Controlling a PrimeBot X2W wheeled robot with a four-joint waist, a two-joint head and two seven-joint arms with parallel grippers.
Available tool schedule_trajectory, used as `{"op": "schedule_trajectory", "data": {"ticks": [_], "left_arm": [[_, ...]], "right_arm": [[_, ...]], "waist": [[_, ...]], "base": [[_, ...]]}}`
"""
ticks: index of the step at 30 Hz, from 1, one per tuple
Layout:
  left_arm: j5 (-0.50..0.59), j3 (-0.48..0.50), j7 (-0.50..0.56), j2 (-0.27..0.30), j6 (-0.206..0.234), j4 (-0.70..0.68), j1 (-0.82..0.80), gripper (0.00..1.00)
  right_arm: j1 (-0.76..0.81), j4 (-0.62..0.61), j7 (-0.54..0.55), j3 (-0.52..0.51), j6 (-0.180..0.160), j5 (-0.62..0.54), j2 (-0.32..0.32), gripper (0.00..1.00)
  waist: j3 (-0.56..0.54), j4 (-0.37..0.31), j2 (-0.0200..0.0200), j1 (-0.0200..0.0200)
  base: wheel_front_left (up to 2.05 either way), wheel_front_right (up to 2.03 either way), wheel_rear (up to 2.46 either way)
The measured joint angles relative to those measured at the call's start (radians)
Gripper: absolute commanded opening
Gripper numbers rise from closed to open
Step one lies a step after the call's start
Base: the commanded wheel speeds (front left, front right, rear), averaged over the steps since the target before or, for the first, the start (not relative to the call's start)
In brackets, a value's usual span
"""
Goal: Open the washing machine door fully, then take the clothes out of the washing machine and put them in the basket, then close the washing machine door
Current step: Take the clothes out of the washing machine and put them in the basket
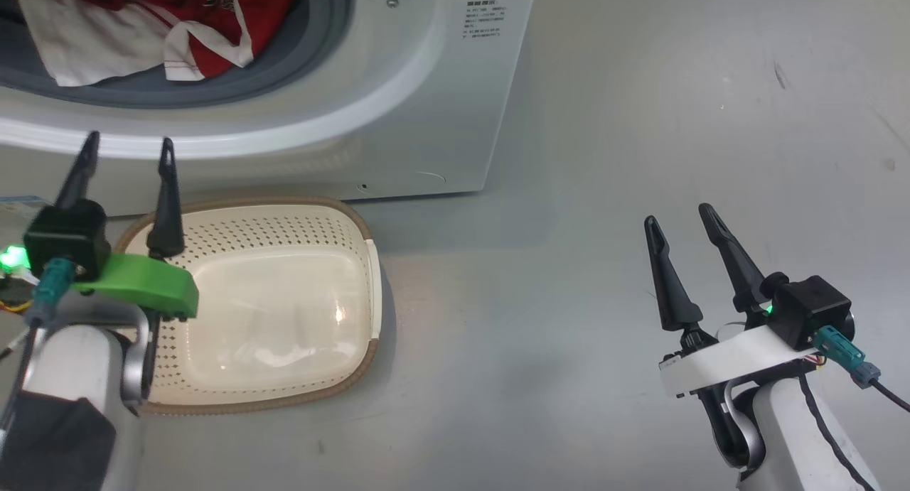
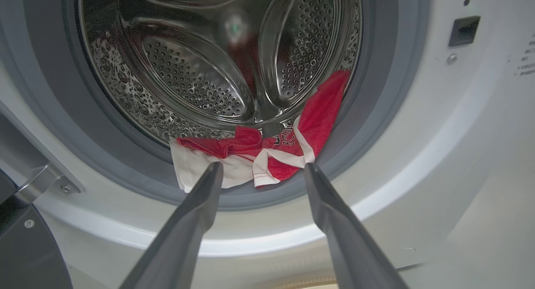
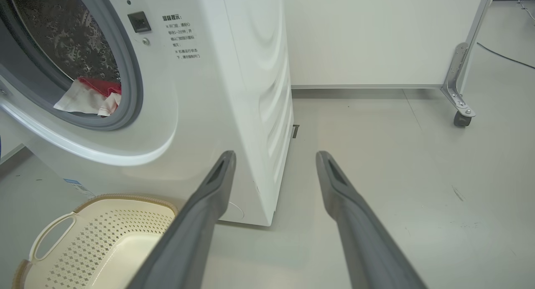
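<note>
Far to the left of the left gripper (image 2: 263, 166), by a metal hinge (image 2: 42, 180): the dark inside of the washing machine door (image 2: 25, 255), swung open. Straight ahead of that gripper, fingers spread wide and holding nothing: the round mouth of the washing machine (image 2: 418, 155). Near the fingertips, not touching: the clothes (image 2: 317, 113), red and white, hanging over the bottom of the grey rubber ring (image 2: 376, 113), partly inside the shiny drum (image 2: 188, 71). Lots of room above them in the drum.

Down below the left gripper (image 1: 129, 138), in the head view: the basket (image 1: 284, 205), on the floor, close up against the front of the washing machine (image 1: 426, 86).

Off to the right, past the machine's corner edge: bare grey floor (image 1: 640, 121). Above that floor, well apart from basket and machine: the right gripper (image 1: 677, 214), fingers spread too, holding nothing. Just to the left of the right gripper (image 3: 276, 154): the machine's side wall. To its right: wide open floor. Far ahead: a white wall (image 3: 376, 29), and a small wheel (image 3: 459, 119) on a metal leg.
</note>
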Motion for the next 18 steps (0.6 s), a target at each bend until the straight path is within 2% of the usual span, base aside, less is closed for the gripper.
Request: {"op": "schedule_trajectory", "data": {"ticks": [6, 12, 18], "left_arm": [[0.04, 0.051, 0.071, 0.061, 0.033, 0.027, -0.118, 1.0], [0.094, 0.048, 0.146, 0.121, 0.033, 0.082, -0.229, 1.0], [0.12, 0.041, 0.216, 0.152, 0.035, 0.135, -0.311, 1.0]], "right_arm": [[-0.039, -0.001, 0.0, 0.018, 0.0, 0.002, 0.013, 1.0], [-0.069, 0.0, 0.0, 0.031, 0.0, 0.009, 0.021, 1.0], [-0.092, 0.0, 0.0, 0.041, 0.0, 0.019, 0.025, 1.0]], "waist": [[0.07, -0.05, 0.0, 0.0], [0.128, -0.101, 0.0, 0.0], [0.171, -0.138, 0.0, 0.0]], "base": [[0.0, 0.0, 0.0], [0.0, 0.0, 0.0], [0.0, 0.0, 0.0]]}}
